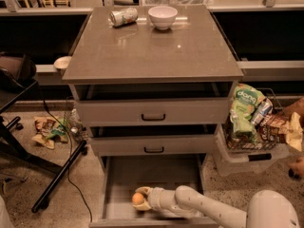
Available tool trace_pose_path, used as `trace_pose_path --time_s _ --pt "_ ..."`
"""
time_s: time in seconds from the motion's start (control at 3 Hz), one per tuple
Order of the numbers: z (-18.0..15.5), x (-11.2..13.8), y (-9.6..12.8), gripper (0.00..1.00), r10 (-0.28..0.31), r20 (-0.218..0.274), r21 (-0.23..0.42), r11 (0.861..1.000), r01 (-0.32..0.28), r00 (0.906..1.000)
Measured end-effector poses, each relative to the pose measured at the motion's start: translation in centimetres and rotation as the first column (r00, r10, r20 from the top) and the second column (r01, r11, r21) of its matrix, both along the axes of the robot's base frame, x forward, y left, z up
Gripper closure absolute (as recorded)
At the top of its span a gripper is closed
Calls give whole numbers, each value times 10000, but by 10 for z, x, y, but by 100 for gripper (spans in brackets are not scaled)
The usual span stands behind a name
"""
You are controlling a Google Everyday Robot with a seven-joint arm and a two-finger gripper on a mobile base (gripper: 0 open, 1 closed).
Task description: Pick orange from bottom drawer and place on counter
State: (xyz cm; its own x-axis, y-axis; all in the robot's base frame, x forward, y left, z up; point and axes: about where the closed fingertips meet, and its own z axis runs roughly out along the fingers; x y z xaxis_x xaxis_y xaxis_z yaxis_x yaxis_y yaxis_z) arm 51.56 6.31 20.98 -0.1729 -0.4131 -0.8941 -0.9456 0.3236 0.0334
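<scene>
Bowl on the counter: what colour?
Bowl is white, clearest in the camera view. Tool is in the bottom drawer, at the orange.

This looks like a robot test lab, not a home. A lone grey drawer cabinet (153,113) stands on a speckled floor (23,189), with snack wrappers (47,131) littered beside a black stand leg (59,177). A wire basket (251,145) holds snack stock (bags and a can, crammed together). The robot's claw (140,198) sits low in the bottom drawer (142,175), clasping the orange (137,198).
</scene>
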Motion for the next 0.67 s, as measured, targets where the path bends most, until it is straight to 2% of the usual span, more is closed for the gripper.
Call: trace_pose_path --time_s 0.33,0.67 --pt "27 2 -15 100 -178 172 175 9997 175 9997" --pt "71 -2 -44 100 -449 419 198 9988 441 9981"
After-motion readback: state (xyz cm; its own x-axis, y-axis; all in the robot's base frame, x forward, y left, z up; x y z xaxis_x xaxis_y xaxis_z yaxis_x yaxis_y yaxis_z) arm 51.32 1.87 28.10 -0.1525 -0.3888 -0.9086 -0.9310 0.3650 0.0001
